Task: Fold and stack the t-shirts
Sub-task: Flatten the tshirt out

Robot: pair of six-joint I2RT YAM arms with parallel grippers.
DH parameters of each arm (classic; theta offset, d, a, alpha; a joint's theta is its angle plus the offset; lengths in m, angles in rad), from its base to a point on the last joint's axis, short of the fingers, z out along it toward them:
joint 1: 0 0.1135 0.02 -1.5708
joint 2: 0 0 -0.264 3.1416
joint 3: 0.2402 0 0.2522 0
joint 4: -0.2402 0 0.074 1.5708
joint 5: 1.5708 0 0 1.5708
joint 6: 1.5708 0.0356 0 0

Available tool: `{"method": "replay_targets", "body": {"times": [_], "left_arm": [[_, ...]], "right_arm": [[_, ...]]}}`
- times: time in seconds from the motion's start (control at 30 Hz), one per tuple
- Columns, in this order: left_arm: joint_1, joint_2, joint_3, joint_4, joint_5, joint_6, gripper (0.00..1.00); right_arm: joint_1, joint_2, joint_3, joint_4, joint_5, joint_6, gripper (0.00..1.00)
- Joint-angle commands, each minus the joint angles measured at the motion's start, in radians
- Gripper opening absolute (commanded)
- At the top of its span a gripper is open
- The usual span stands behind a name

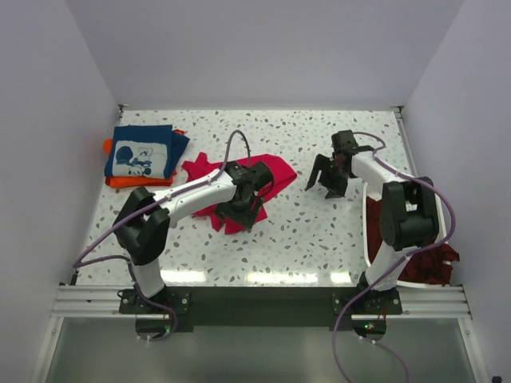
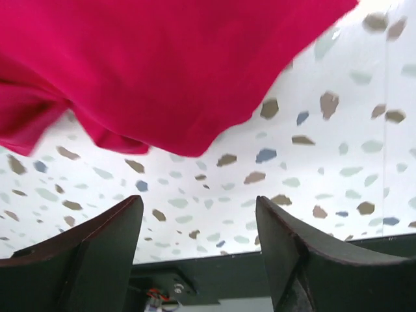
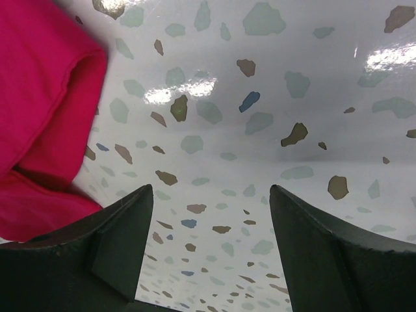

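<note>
Currently, listed from the fingers outward:

1. Left gripper (image 2: pixel 198 208): fingers spread, gripping nothing. Bare speckled table (image 1: pixel 319 231) shows through the gap, and a rumpled edge of cloth lies just beyond the tips.
2. Right gripper (image 3: pixel 209 195): fingers spread and empty, hanging over bare table. A rolled fold of the same cloth is at its left, near but not touching.
3. Crimson-pink t-shirt (image 1: pixel 275 171): mid-table, between the two arms, crumpled and unevenly spread. The left wrist sits over its near part.
4. Navy t-shirt with white print (image 1: pixel 140 152): folded, far left of the table, resting on an orange t-shirt (image 1: pixel 120 182). This is the stack so far.
5. Dark maroon t-shirts (image 1: pixel 427 263): heaped in the white laundry basket (image 1: pixel 369 231) at the right edge, not yet folded.

Step in hand, by judgement: flattening and folding the crimson-pink shirt. To do it well:
- Each gripper should pinch one outer edge, taking a single layer rather than the bunched roll.
- Draw the cloth taut and flat before any fold.
- Keep the fingertips low to the table so the hem slides in between them.
- Bunched cloth is likely to slip or fold crooked.
</note>
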Motion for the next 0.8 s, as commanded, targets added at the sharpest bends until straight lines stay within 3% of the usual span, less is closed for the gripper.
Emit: {"method": "replay_targets", "body": {"times": [0.0,0.13,0.27,0.4,0.77], "left_arm": [[0.001,-0.059,-0.099,0.058,0.086,-0.054,0.78],[0.054,-0.120,-0.225,0.187,0.076,-0.132,0.76],[0.113,-0.217,-0.376,0.331,0.005,-0.250,0.65],[0.188,-0.297,-0.466,0.578,0.089,-0.255,0.54],[0.190,-0.192,-0.443,0.608,0.181,-0.238,0.32]], "right_arm": [[-0.002,-0.028,0.013,-0.003,-0.032,-0.018,0.75],[0.000,-0.030,0.014,-0.020,-0.029,-0.046,0.76],[-0.002,-0.039,0.004,-0.026,-0.027,-0.061,0.76],[-0.002,-0.041,-0.006,-0.024,-0.033,-0.069,0.76],[-0.002,-0.051,-0.022,-0.010,-0.035,-0.053,0.76]]}}
